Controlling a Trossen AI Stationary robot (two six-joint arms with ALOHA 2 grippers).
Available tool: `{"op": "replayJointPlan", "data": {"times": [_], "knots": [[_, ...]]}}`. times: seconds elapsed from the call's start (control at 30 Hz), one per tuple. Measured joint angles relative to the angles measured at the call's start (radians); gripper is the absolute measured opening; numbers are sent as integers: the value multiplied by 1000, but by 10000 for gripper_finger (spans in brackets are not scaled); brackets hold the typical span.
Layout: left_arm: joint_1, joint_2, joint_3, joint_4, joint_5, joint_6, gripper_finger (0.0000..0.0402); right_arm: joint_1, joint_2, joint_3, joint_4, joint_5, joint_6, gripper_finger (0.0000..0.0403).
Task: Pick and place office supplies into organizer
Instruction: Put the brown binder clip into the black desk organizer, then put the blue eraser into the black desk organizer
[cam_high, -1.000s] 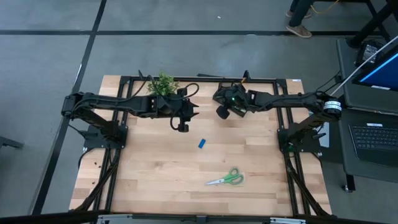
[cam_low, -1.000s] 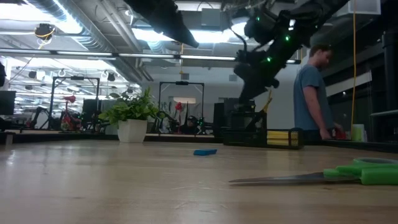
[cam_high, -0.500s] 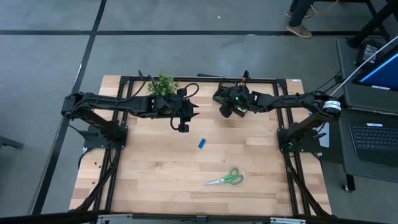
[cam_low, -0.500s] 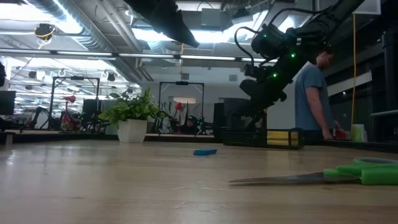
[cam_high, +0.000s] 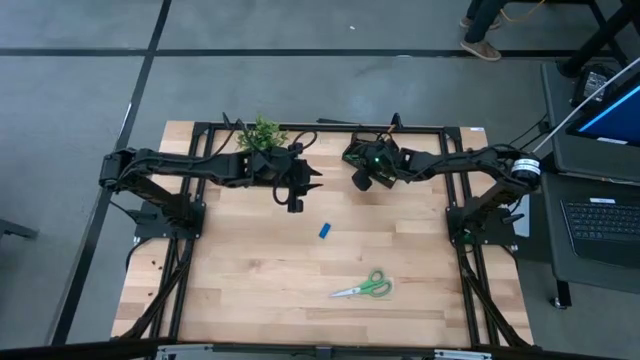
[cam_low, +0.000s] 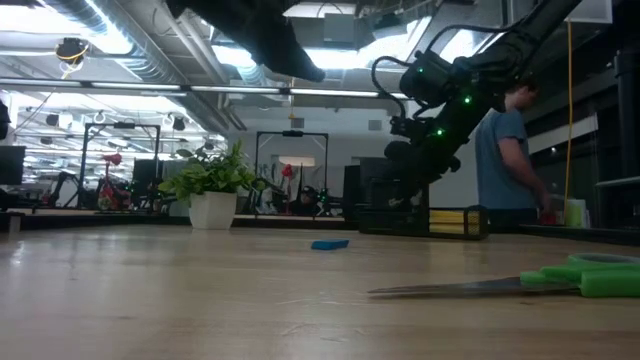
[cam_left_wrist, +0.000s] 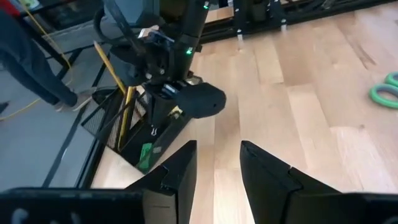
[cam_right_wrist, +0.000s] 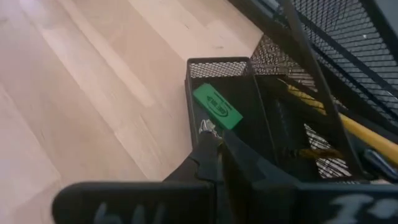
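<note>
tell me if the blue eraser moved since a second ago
No. In the high view the blue eraser lies at the same spot on the table, just as far above the green-handled scissors.

A small green potted plant (cam_high: 262, 133) in a white pot stands at the far edge of the light wooden table (cam_high: 260, 290), left of centre. To the right of the table, an open laptop (cam_high: 604, 222) sits on a stand. A person (cam_low: 505, 150) in a blue shirt stands beyond the table's far right, and a shoe (cam_high: 482, 47) shows on the grey floor (cam_high: 80, 90) behind the table.
</note>
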Motion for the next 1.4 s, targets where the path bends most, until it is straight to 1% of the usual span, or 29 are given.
{"op": "replayJointPlan", "data": {"times": [0.33,0.5,0.63,0.73,0.93,1.0,1.1,1.17,1.27,1.33,1.4], "knots": [[0,0,0,4,9,0,114,-35,1,0,-5,2,0,16],[0,0,0,4,10,1,114,-45,1,0,-5,-1,-2,42],[0,0,0,4,10,1,114,-45,1,0,-5,-40,-5,69],[0,0,0,4,10,1,114,-45,1,0,-5,-46,-4,85],[-3,0,0,3,10,2,115,-45,1,1,-5,-49,-1,103],[-3,0,0,-4,10,3,113,-45,1,11,-8,-80,-7,103],[-3,0,-1,-8,18,1,111,-44,0,35,-7,-159,-32,98],[-3,-2,-24,28,37,1,111,-37,0,57,-20,-194,-39,92],[-3,-2,-93,134,76,-43,112,-21,0,93,-53,-200,-83,75],[-5,-2,-140,199,76,-100,110,-9,0,117,-85,-200,-113,56],[-12,-1,-184,235,53,-160,107,2,0,146,-125,-200,-135,31]]}}
